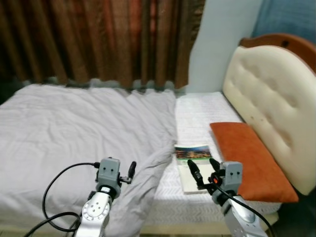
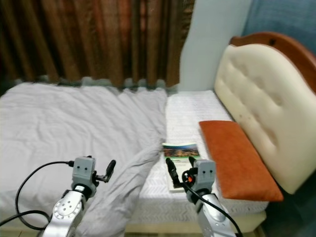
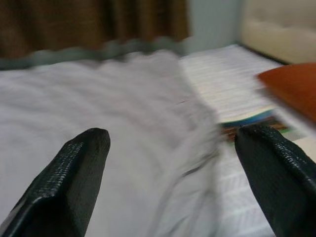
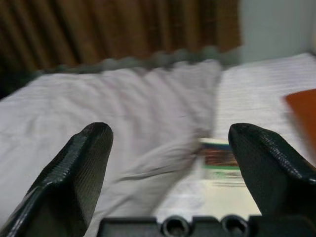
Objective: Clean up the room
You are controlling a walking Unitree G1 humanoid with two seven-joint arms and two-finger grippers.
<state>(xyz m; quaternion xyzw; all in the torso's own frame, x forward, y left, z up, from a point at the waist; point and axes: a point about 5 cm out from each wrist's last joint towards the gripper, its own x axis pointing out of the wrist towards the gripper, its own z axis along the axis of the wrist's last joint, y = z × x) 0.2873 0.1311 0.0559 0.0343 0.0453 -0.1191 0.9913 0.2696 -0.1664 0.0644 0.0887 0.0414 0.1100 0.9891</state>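
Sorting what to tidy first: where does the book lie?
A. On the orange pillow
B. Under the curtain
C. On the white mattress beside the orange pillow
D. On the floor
C: the book lies flat on the mattress, between the orange pillow and the grey sheet.

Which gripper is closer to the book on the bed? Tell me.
The right gripper: its open fingers hover at the book beside the orange pillow. The left gripper hangs over the grey blanket, farther off.
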